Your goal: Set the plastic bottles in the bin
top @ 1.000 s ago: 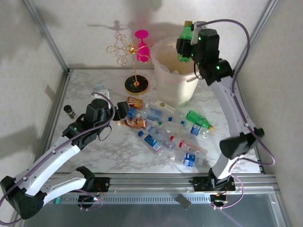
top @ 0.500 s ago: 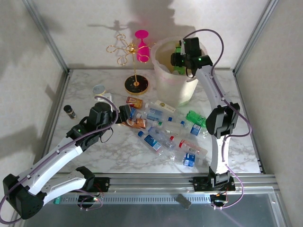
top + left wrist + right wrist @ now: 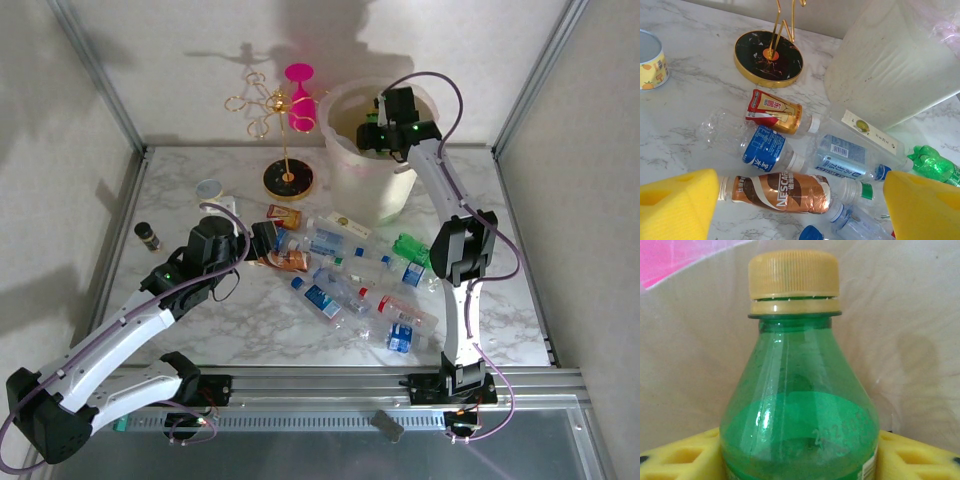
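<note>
Right gripper (image 3: 375, 137): down inside the bin (image 3: 345, 185), near its middle. A green bottle (image 3: 797, 405) stands cap-up between the pads (image 3: 675, 457). You cannot tell whether they clamp it or have let go.
Left gripper (image 3: 264, 238): released, jaws wide, high over the left end of the bottles (image 3: 350, 275) on the table (image 3: 200, 330).
Task items: one green bottle in the bin; the rest lie in a heap near the bin, with the brown bottle (image 3: 785, 192) lined up between the left pads.
Risk, release: if the foam clings, the green bottle may ride back out when you lift.
Risk, withdrawal: the wrist or cable may snag the liner or rim and shift the bin.
Risk, next pick: the brown bottle is round and touches its neighbours. It may roll, or you may pinch two.
</note>
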